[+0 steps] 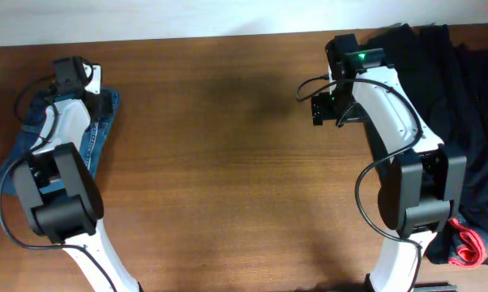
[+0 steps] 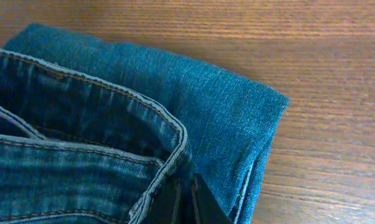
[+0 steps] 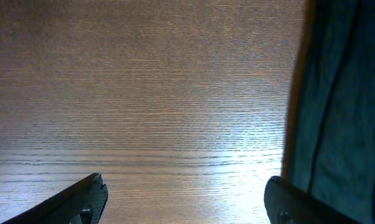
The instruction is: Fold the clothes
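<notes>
Over at nine o'clock on the surface, the folded-up jeans lay under the left tool, squeezed together at their edge as if to tug them, while the right tool hung wide apart near two o'clock.

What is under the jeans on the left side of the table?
Wooden table shows around the jeans, so they lie on it. The folded denim covers anything else beneath.

Overhead looks straight down; both wrist views sit close above the same table
</notes>
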